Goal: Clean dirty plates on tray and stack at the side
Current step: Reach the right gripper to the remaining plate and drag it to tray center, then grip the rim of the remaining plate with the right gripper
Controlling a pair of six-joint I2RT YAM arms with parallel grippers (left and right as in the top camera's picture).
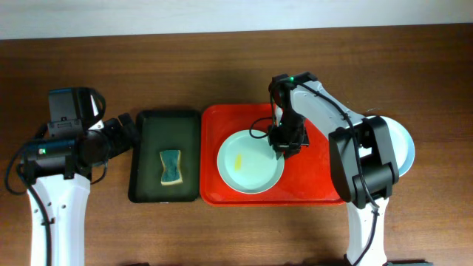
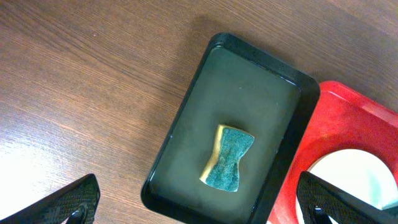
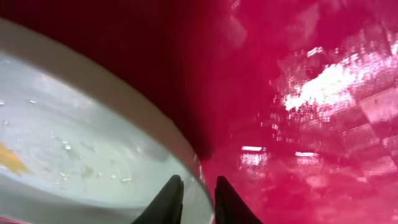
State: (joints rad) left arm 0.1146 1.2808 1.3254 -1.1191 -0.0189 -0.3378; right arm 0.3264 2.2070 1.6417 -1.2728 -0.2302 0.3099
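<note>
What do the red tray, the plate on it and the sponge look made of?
The red tray is likely plastic with a glossy finish: the right wrist view shows sharp light reflections on it. The plate is smooth, pale and shiny; ceramic or melamine, the look leaves it open. The sponge looks like soft foam, a yellow layer under a rough blue-green scouring face.

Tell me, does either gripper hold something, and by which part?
The right gripper pinches the plate by its rim; the left gripper holds nothing.
</note>
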